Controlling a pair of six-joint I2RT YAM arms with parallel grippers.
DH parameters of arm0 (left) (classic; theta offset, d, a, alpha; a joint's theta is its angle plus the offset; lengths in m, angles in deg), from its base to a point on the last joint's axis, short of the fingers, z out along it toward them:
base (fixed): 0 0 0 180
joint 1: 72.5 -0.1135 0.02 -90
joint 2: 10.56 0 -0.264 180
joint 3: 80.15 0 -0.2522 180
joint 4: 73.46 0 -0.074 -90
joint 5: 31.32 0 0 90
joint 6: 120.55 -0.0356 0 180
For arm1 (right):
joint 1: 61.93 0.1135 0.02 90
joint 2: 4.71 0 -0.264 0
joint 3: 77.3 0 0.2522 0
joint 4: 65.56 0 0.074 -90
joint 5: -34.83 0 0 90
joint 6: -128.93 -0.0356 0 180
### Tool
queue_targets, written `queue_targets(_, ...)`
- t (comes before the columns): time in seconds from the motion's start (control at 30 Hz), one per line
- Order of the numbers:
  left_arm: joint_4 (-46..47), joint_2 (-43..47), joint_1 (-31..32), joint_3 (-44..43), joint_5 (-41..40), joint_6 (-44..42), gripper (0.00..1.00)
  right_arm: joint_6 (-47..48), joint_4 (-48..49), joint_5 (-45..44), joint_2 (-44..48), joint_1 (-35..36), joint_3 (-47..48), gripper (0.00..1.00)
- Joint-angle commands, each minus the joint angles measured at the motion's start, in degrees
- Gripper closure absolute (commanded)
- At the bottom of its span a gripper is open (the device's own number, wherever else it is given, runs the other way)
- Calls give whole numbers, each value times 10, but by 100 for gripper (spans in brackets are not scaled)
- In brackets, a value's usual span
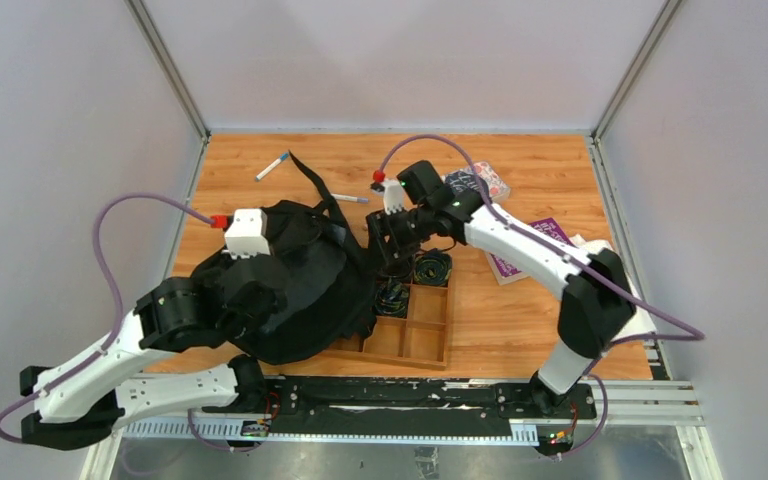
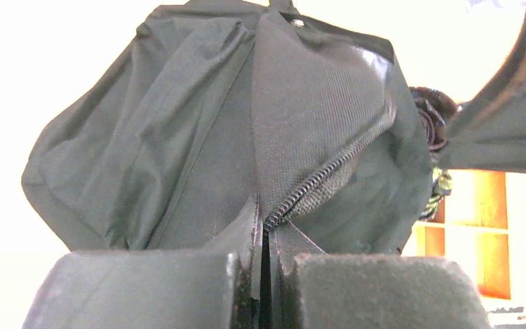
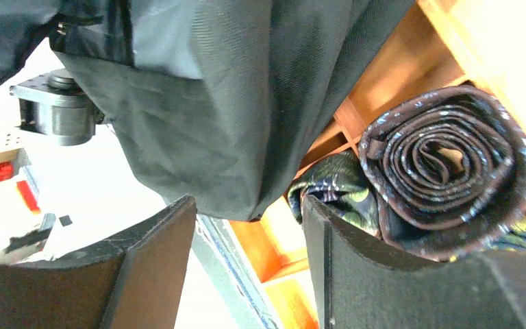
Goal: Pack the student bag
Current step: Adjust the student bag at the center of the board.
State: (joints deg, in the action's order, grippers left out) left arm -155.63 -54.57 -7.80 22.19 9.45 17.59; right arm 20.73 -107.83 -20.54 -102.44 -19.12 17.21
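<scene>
The left tool (image 2: 264, 277) looks clamped on the student bag (image 2: 178, 137) and the right tool (image 3: 248, 219) is apart, so with only 1 hold the bag could flop closed.

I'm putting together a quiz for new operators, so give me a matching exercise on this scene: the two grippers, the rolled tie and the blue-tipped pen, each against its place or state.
Things:
1. left gripper
2. right gripper
3. rolled tie
4. blue-tipped pen

Places or states:
A. lying on the table beyond the student bag
B. open
C. in a compartment of the wooden tray
D. shut on the student bag's fabric

Pairs: 1-D, 2-B, 3-C, 4-A
</scene>
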Motion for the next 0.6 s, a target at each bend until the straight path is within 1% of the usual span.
queue_targets(0.0,6,-15,-36,-52,-26,-69,100,3,-21,-61,94,-21,-14,36)
queue_targets(0.07,7,-36,-54,-66,-20,-90,100,11,-42,-123,128,-32,-17,35)
queue_targets(0.13,8,-56,-75,-82,-5,-111,100,21,-73,-204,163,-46,-25,35)
queue_targets(0.2,9,-77,-92,-99,15,-127,100,24,-97,-270,204,-75,-47,33)
queue_targets(0.27,9,-96,-103,-113,41,-143,100,18,-109,-307,251,-133,-85,33)
queue_targets(0.37,10,-118,-110,-122,79,-162,100,-10,-118,-364,328,-227,-159,29)
queue_targets(0.4,10,-123,-111,-120,91,-167,100,-22,-121,-374,351,-262,-183,28)
queue_targets(0.5,11,-127,-112,-94,145,-184,100,-55,-127,-369,403,-372,-252,27)
queue_targets(0.57,11,-122,-112,-57,181,-192,100,-73,-125,-330,422,-442,-297,27)
